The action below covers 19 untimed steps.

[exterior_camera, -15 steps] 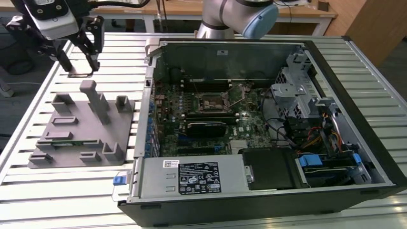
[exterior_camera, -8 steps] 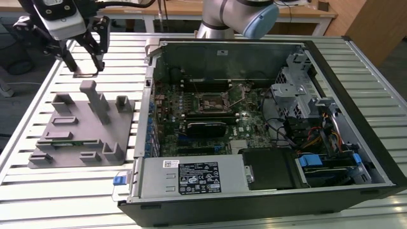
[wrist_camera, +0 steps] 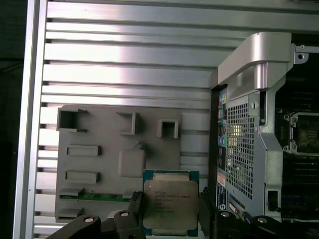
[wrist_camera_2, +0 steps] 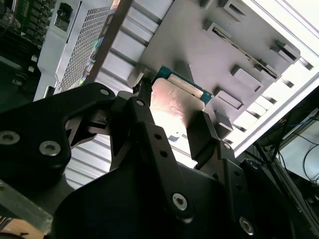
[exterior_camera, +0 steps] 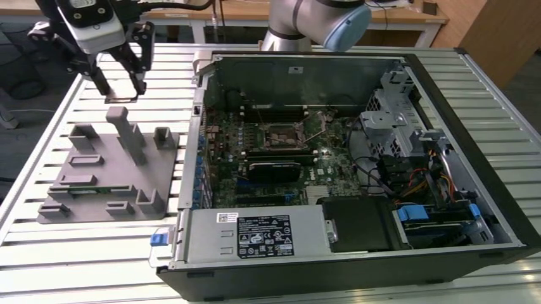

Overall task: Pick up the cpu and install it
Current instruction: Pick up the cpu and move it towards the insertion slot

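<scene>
The cpu (wrist_camera: 169, 191) is a flat square chip with a pale metal top on a green edge. It is pinched between my two black fingers, with the gripper (wrist_camera: 171, 210) shut on its sides. In the exterior view the gripper (exterior_camera: 120, 88) hangs at the table's far left, above and behind the grey fixture (exterior_camera: 101, 171), with the cpu (exterior_camera: 121, 98) held clear of the table. The second wrist view looks up past the gripper (wrist_camera_2: 172, 117) at the cpu (wrist_camera_2: 182, 89), with the fixture (wrist_camera_2: 199, 45) behind it.
An open computer case (exterior_camera: 473, 126) lies on the slatted table (exterior_camera: 85, 253) to the exterior view's right of the fixture. Its motherboard socket (exterior_camera: 283, 135) sits mid-board. A silver power supply (exterior_camera: 253, 234) lies along the near side. The arm's base (exterior_camera: 313, 25) stands behind the case.
</scene>
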Motion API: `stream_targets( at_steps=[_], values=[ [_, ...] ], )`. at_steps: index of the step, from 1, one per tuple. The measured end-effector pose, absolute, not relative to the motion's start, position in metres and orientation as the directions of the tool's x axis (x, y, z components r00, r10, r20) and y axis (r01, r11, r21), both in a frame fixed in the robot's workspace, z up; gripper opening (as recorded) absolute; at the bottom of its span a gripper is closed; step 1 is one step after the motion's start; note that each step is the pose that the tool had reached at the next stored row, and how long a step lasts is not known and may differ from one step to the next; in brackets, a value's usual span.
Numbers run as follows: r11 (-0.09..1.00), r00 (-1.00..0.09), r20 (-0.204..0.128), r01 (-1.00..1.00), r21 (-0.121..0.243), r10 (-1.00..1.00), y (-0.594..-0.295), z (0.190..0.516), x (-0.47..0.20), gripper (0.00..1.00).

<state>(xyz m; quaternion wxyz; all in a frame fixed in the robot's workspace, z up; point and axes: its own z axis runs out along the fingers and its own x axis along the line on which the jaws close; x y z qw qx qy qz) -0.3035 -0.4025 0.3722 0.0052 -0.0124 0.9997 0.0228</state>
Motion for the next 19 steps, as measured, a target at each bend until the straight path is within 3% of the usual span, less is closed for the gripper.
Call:
stream_targets(
  at_steps=[19],
  values=[
    [0.999,-1.0,-0.011,-0.025,0.045,-0.024,-0.402,0.372,-0.278,0.53]
  ],
)
